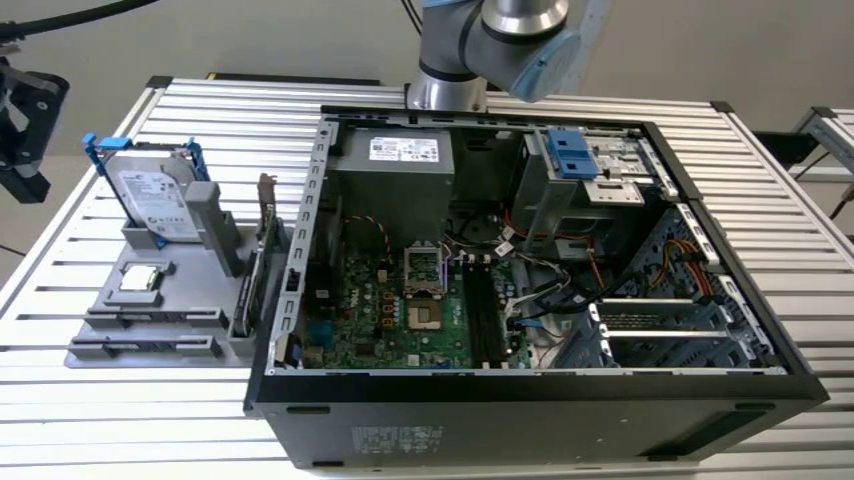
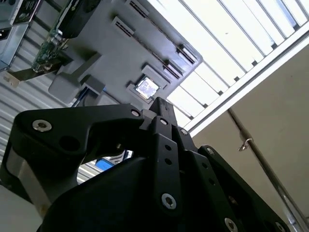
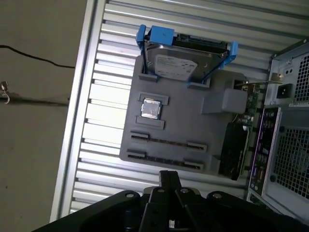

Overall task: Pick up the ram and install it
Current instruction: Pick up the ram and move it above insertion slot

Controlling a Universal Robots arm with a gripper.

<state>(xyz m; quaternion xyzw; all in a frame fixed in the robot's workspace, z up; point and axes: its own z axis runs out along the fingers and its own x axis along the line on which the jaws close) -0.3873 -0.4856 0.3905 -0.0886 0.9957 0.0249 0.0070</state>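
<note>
Gripper (image 3: 169, 175), jaws pressed together tip to tip, points toward the slatted table (image 3: 96, 116) near the slotted edge of the gray holder (image 3: 193, 116). Hard drive (image 3: 178, 65) stands at the holder's opposite edge. Ram: location cannot be told.

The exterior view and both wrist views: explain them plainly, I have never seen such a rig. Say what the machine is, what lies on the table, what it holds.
The exterior view comes from a camera off the arm: a silver-and-blue robot arm shows above an open black computer case on a ribbed aluminium table. Both wrist views come from cameras riding the arm, looking past its black gripper. Beside the case, a grey plastic holder carries a silver hard drive in a blue frame, a square silver chip and a dark upright card. The gripper looks shut, holding nothing.
</note>
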